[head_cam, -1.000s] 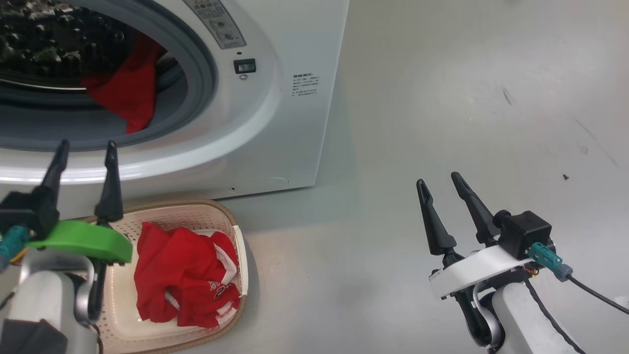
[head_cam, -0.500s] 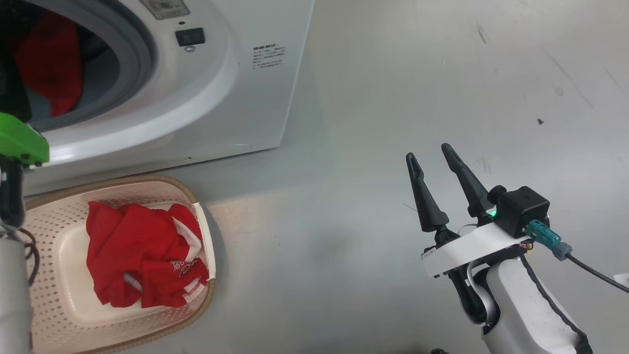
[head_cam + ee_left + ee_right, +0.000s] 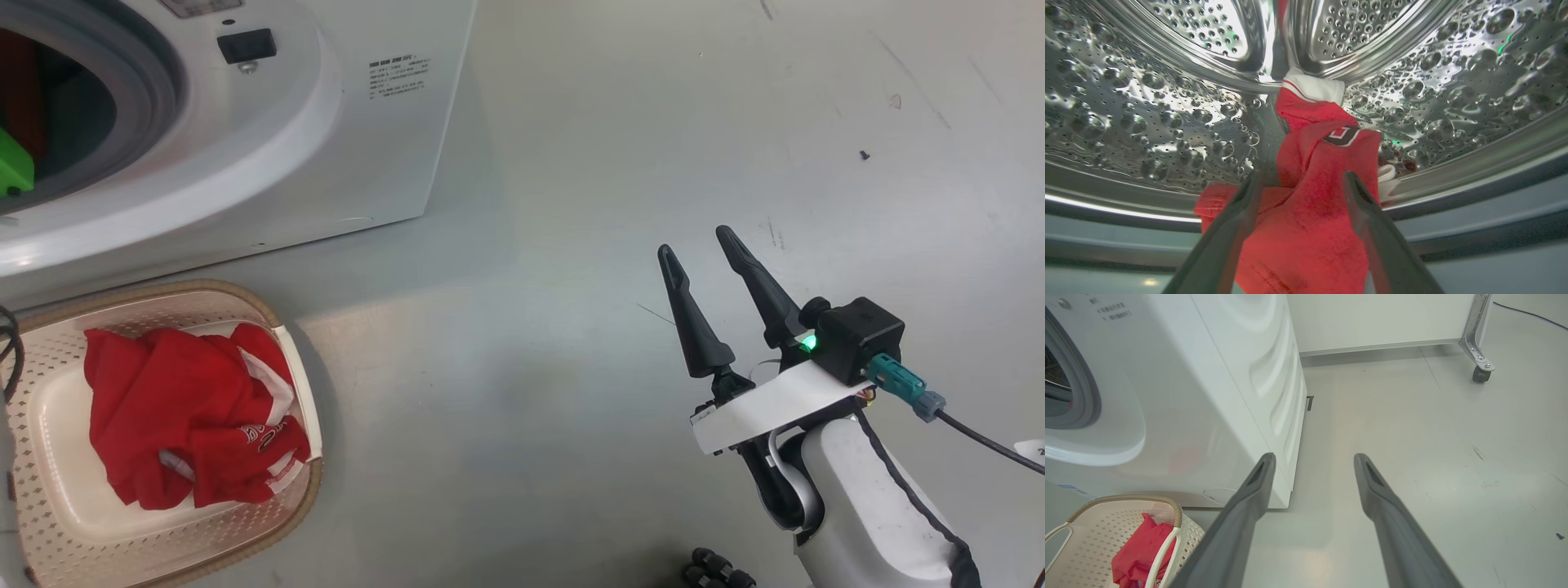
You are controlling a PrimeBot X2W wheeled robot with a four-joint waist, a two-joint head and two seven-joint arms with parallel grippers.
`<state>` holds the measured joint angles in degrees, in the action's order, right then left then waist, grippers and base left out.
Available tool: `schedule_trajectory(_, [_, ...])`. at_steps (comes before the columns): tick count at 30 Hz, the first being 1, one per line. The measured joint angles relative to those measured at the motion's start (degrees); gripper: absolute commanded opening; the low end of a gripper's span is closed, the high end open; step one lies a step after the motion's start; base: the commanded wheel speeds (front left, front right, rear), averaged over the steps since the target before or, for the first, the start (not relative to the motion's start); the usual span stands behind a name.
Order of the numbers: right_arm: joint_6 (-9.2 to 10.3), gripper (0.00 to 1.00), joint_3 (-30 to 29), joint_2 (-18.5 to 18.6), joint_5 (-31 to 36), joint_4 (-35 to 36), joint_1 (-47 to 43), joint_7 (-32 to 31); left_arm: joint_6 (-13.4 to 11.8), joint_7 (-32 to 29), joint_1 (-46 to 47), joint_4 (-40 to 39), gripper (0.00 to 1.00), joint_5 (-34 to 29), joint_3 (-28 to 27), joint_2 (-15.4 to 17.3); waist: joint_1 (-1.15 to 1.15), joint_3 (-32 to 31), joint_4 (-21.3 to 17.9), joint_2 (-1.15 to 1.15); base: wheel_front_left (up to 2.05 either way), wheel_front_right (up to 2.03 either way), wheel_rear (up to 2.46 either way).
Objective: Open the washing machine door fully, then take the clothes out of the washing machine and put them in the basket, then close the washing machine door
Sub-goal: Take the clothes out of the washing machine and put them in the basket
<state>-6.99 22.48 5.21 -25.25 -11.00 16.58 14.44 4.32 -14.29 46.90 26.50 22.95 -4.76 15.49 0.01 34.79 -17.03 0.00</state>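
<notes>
The white washing machine (image 3: 269, 147) stands at the upper left, its grey-ringed drum mouth (image 3: 139, 90) uncovered; the washing machine door is out of view. Inside the steel drum, red clothes (image 3: 1314, 196) drape over the mouth's lower lip. My left gripper (image 3: 1302, 174) is open, one finger on each side of that red fabric. The cream basket (image 3: 298, 384) sits on the floor before the machine with red clothes (image 3: 180, 425) in it. My right gripper (image 3: 694, 241) hovers open and empty over bare floor, well right of the basket (image 3: 1106, 506) and the machine (image 3: 1208, 396).
Grey floor stretches to the right of the machine. A metal leg with a caster wheel (image 3: 1480, 373) stands at the far right by a white panel. A black cable runs from my right wrist (image 3: 980, 441). A small black part (image 3: 718, 567) shows at the bottom edge.
The head camera has swung right, shifting machine and basket leftward in the picture. My left gripper has gone from above the basket into the drum mouth. The right gripper stays open.
</notes>
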Motion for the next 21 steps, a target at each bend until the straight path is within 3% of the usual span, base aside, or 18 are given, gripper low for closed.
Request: schedule_trajectory(21, [0.00,1.00,0.71,0.01,0.10,-0.20,1.04,0.00,1.11,-3.88,7.81,10.40,1.00,-1.08,3.97,1.54,0.00,1.47,-0.60,0.00,0.00,0.00,0.00])
